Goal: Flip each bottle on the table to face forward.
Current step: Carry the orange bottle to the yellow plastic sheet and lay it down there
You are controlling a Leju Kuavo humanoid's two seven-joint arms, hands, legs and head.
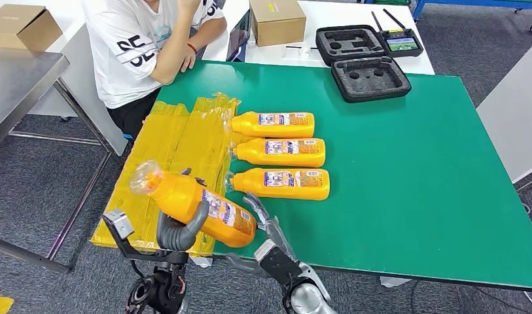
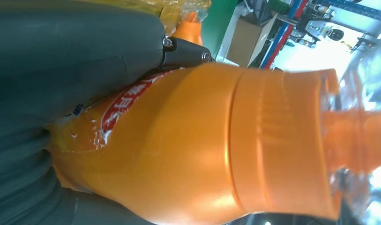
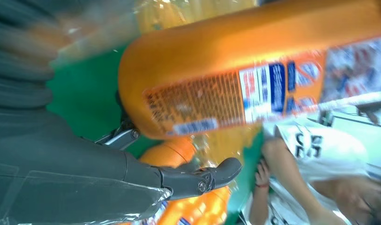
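I have one orange bottle (image 1: pixel 196 204) up in the air, over the near left corner of the green table (image 1: pixel 413 196). My left hand (image 1: pixel 179 230) holds it around the middle, with the thick thumb (image 1: pixel 196 219) hooked over the front and the other fingers wrapped behind. The bottle tips so its clear-wrapped cap (image 1: pixel 145 176) points up and to the left. I hold it at the middle so it does not swing while I turn it.

My right hand (image 1: pixel 271 230) is just beside the bottle's bottom end, fingers spread wide and holding nothing. I think it waits there to help push or catch the bottle as it rolls over.

The label I see on my bottle is the small-print side, so I judge it is not turned the right way yet.

Three more bottles (image 1: pixel 281 152) lie flat in a neat row on the table, caps pointing left. Their caps rest on crinkly yellow plastic sheets (image 1: pixel 178 137). A person (image 1: pixel 152 46) in a white shirt sits at the far left corner, well apart from my hands.
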